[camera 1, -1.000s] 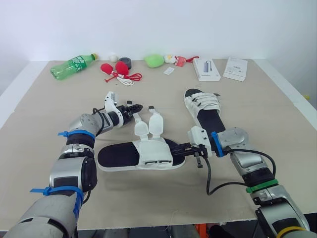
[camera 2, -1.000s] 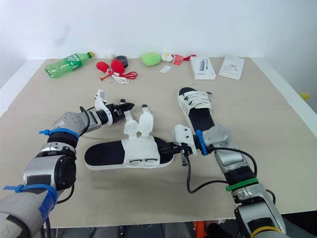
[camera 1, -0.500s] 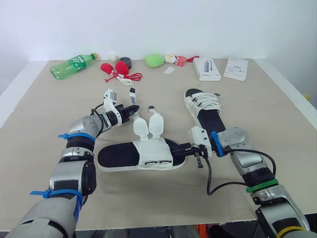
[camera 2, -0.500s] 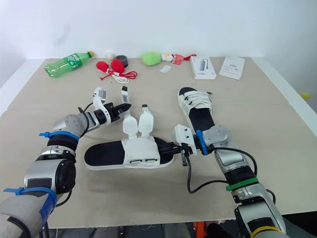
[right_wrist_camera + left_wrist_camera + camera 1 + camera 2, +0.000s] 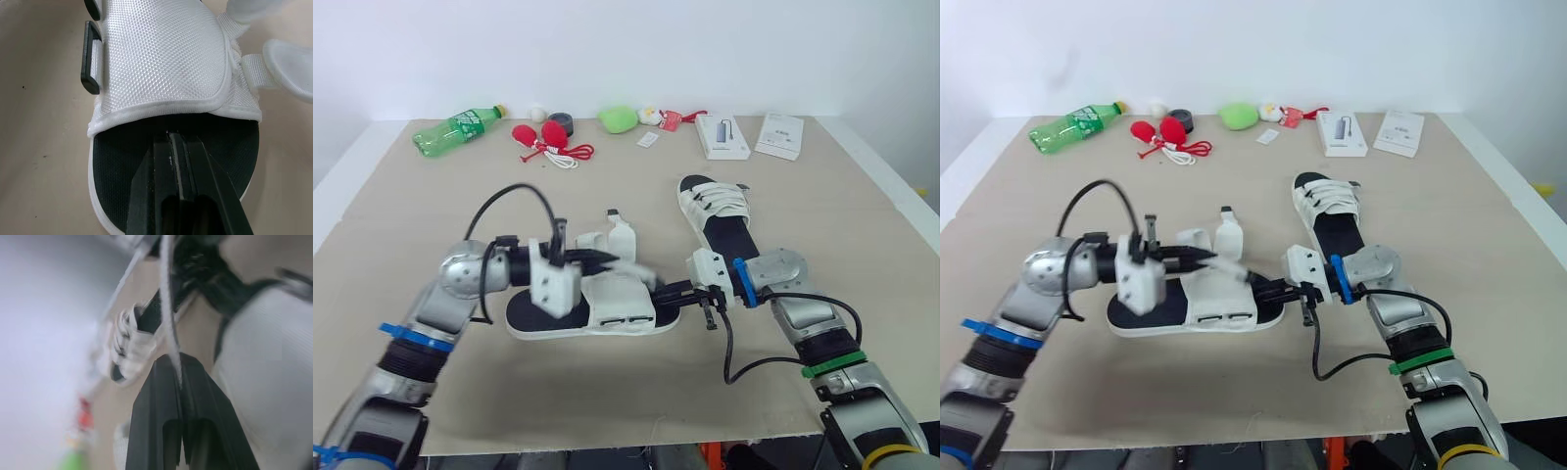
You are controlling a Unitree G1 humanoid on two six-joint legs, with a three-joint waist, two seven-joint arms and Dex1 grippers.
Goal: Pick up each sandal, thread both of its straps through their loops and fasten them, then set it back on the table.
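Observation:
A black-soled sandal (image 5: 548, 305) with a white upper (image 5: 156, 58) lies on the table in front of me, its black loops (image 5: 91, 58) on the near side. My left gripper (image 5: 605, 258) hovers over the upper, shut on one white strap (image 5: 168, 328), which it draws across the upper. The other strap (image 5: 623, 235) still stands up behind. At the sandal's open end, my right gripper (image 5: 674, 291) is shut and rests on the black sole (image 5: 220, 147). A second sandal (image 5: 717, 217) rests farther back on the right with its straps across.
Along the far edge of the table (image 5: 862, 225) lie a green bottle (image 5: 455, 129), red objects with a cord (image 5: 546, 139), a green lump (image 5: 618, 118) and two white boxes (image 5: 722, 135) (image 5: 778, 135). The right arm's black cable (image 5: 754, 364) loops above the near edge.
My left gripper has swung from behind the sandal to above its upper, taking one strap with it and pulling it over. The right gripper and sandal have stayed put.

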